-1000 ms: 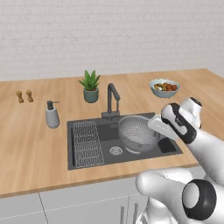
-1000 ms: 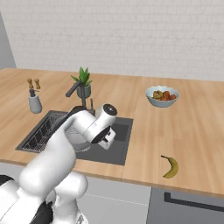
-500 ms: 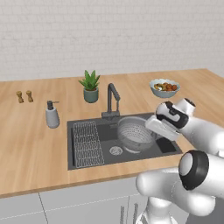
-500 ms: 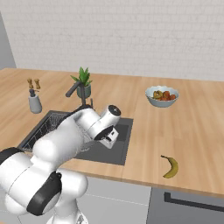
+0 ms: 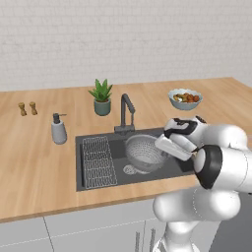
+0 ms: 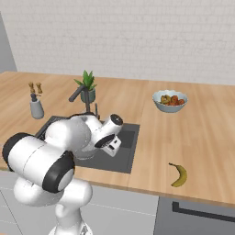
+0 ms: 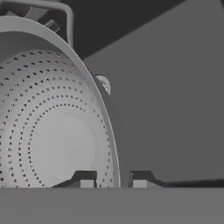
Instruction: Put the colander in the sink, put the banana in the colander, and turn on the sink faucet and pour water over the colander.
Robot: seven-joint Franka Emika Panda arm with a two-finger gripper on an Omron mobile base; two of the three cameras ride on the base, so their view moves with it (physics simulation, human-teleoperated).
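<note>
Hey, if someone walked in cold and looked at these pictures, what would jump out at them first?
The white arm bends low over the sink, its gripper with jaws shut on the rim of the colander inside the basin. A lone banana lies on the wooden counter near its front edge, right of the sink.

base views flank the sink (image 5: 93,142) from the front, hand view close on colander (image 7: 52,131) rim

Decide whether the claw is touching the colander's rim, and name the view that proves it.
Touching. In the hand view the claw is shut on the colander: its two fingertips sit either side of the rim, one inside the bowl, one outside.
</note>
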